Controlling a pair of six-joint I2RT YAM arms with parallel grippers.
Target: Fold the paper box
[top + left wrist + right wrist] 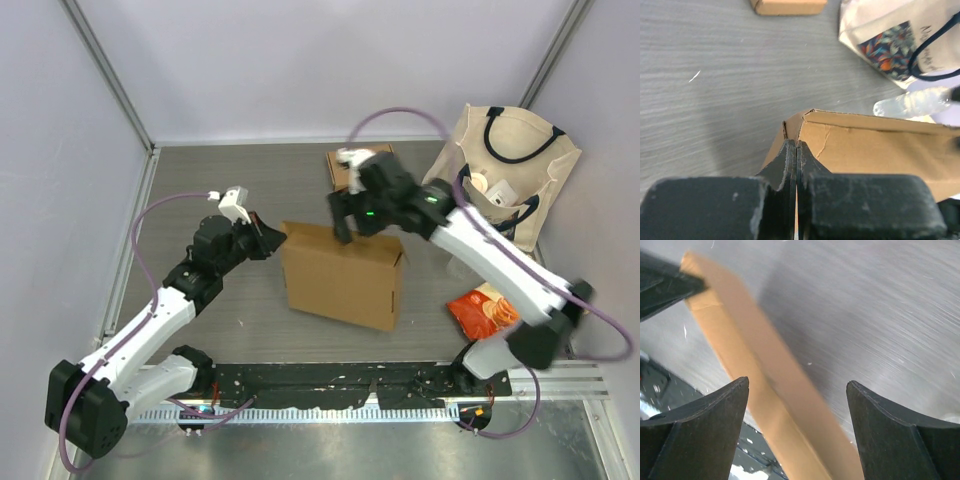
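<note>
Paper box (pixel 343 275) corner being touched by tips of left gripper (pixel 796 146), jaws shut tight. Right gripper (pixel 796 385) being held wide open, box's top edge between its fingers (pixel 705 430), table (pixel 220 170) beneath.

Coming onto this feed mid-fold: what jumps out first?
The brown cardboard box at mid-table: the left gripper, shut, is at its left corner, and the right gripper, open, is over its far edge. A cream tote bag sits at the far right.
</note>
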